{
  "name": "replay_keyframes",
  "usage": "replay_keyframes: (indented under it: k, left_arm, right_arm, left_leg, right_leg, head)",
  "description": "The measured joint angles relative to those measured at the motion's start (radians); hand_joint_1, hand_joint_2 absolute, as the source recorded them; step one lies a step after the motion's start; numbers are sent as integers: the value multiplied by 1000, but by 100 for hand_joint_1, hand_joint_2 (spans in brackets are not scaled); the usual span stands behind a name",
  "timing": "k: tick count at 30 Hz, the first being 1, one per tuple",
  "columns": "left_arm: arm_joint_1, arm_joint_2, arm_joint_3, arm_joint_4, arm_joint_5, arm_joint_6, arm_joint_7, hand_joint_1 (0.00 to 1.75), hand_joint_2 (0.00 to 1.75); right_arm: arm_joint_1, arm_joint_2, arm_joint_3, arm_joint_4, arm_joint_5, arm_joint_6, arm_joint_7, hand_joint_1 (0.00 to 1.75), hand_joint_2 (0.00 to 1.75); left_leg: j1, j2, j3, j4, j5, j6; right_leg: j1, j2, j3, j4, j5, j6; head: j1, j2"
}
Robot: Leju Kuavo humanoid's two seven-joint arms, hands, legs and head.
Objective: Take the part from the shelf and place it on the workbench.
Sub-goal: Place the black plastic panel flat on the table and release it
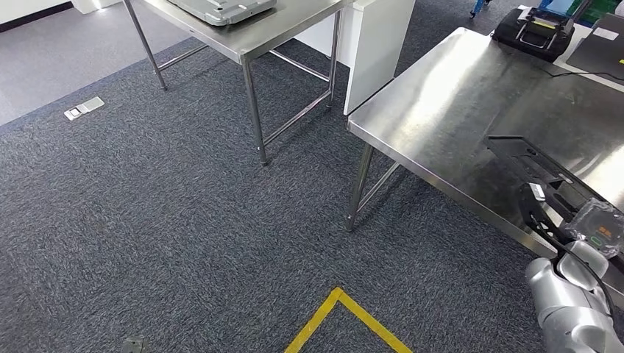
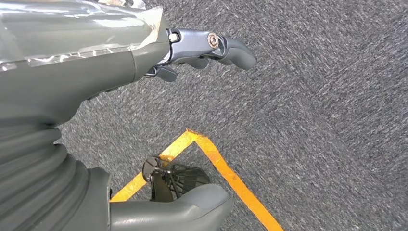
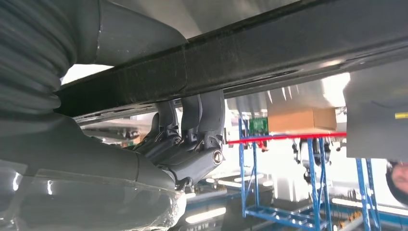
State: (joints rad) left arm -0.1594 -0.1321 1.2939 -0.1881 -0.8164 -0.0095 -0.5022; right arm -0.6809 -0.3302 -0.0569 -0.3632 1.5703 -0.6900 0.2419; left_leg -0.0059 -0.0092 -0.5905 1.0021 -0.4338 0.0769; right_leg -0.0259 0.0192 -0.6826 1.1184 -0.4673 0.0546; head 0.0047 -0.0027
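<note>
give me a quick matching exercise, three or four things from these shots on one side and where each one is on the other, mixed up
Things:
1. black part
2. yellow tape
3. grey tray
4. black device

Places:
A. on the far table at the top
B. on the carpet
C. held by the right robot hand at the near edge of the workbench
D. at the far end of the workbench

Pairs: 1-C, 2-B, 3-A, 4-D

You see grey carpet (image 1: pixel 169 213) with a yellow tape corner (image 1: pixel 340 293), a floor socket plate (image 1: pixel 84 107), and a blue rack (image 3: pixel 312 192) carrying a cardboard box (image 3: pixel 301 119).
</note>
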Motion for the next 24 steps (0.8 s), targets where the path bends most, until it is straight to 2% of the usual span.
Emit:
replay_keyframes:
  k: [2,3,4,5,6,7,8,9,11,13,14,16,17,18,19,20,21,22,23,24]
  left_arm:
    - [1,0,0,0,0,0,0,0,175]
    - [1,0,0,0,0,0,0,0,175]
    - [1,-1,0,0,0,0,0,0,175]
    - [1,-2,0,0,0,0,0,0,175]
    - [1,-2,0,0,0,0,0,0,175]
    - [1,-2,0,0,0,0,0,0,175]
    - [1,-2,0,0,0,0,-1,0,175]
    - [1,-1,0,0,0,0,-1,0,175]
    - [1,-2,0,0,0,0,-1,0,175]
    - [1,-3,0,0,-1,0,-2,0,175]
    - [1,-3,-1,0,-1,0,-2,0,175]
    - [1,-4,-1,0,-1,0,-2,0,175]
    - [2,-5,-1,0,-1,0,-2,0,175]
    - [3,-5,-1,0,-1,0,-2,0,175]
    - [3,-5,-1,0,-2,0,-2,0,175]
    - [3,-5,-1,0,-2,0,-1,0,175]
    - [3,-5,-1,0,-2,0,-1,0,175]
    - [3,-4,-1,-1,-2,0,-1,0,175]
    - [2,-4,-1,-1,-2,0,-2,0,175]
    - [2,-3,-2,-1,-2,0,-1,0,175]
  right_arm:
    - [4,1,0,-1,0,0,0,175,175]
    - [7,1,0,-1,0,0,0,175,175]
    - [11,1,0,-1,0,0,1,175,175]
    - [13,1,0,-1,0,0,1,175,175]
    - [13,1,0,-1,0,0,2,175,175]
    - [11,1,1,-1,0,0,3,175,175]
    - [10,2,3,-1,0,-1,4,175,175]
    - [10,2,4,-1,0,-1,5,175,175]
    - [12,3,7,-2,0,-1,8,175,175]
    - [10,4,8,-2,0,-1,11,175,175]
    - [7,3,9,-2,0,-2,13,175,175]
    - [3,2,11,-2,0,-2,14,175,175]
    - [2,3,12,-1,0,-2,14,175,175]
    - [3,3,14,-1,0,-2,14,175,175]
    - [3,4,15,-1,0,-2,14,175,175]
    - [2,5,17,-1,0,-2,14,175,175]
    - [1,5,18,-1,0,-2,15,175,175]
    - [0,6,19,-1,0,-2,16,175,175]
    - [0,7,21,-2,0,-2,17,175,175]
    - [0,7,23,-2,0,-2,17,175,175]
  left_leg:
    - [1,6,-1,0,0,0]
    - [2,8,-2,1,-1,-1]
    - [3,10,-2,1,-2,-4]
    - [6,11,-2,3,-4,-8]
    - [8,12,-2,7,-8,-15]
    - [8,14,-3,11,-12,-23]
    - [7,15,-3,16,-17,-31]
    - [5,17,-4,19,-20,-38]
    - [7,18,-4,20,-23,-45]
    - [13,18,-13,42,-37,-53]
    - [15,18,-31,81,-57,-58]
    - [16,17,-97,207,-109,-61]
    - [16,17,-135,268,-127,-60]
    - [15,16,-161,302,-127,-56]
    - [14,15,-169,299,-108,-50]
    - [11,13,-159,259,-73,-41]
    - [6,9,-133,191,-31,-29]
    - [0,7,-103,125,-1,-17]
    - [-6,6,-79,73,16,-8]
    - [-11,7,-64,41,21,-1]
  right_leg:
    - [-2,-6,-59,134,-51,0]
    - [-4,-7,-72,166,-58,5]
    - [-7,-8,-64,156,-49,14]
    - [-11,-11,-36,105,-27,26]
    - [-16,-19,4,29,-4,38]
    - [-16,-22,43,-38,13,43]
    - [-15,-23,71,-86,24,40]
    - [-13,-23,84,-107,26,32]
    - [-9,-15,85,-104,24,8]
    - [-10,-12,89,-103,21,-9]
    - [-9,-10,92,-104,19,-16]
    - [-3,-9,98,-104,13,-27]
    - [1,-8,101,-104,10,-31]
    - [5,-7,105,-104,7,-35]
    - [9,-5,109,-104,4,-39]
    - [12,-4,114,-104,1,-42]
    - [14,-2,118,-104,-3,-44]
    - [16,0,122,-105,-7,-44]
    - [17,2,124,-106,-10,-41]
    - [17,3,125,-109,-12,-37]
  head:
    - [2,0]
    - [2,0]
    - [2,0]
    - [2,0]
    - [2,0]
    - [3,0]
    - [3,0]
    - [2,0]
    - [-1,0]
    - [-2,0]
    - [-3,0]
    - [-5,0]
    - [-5,0]
    - [-5,0]
    - [-5,0]
    - [-5,0]
    - [-5,0]
    - [-4,0]
    - [-4,0]
    - [-4,0]
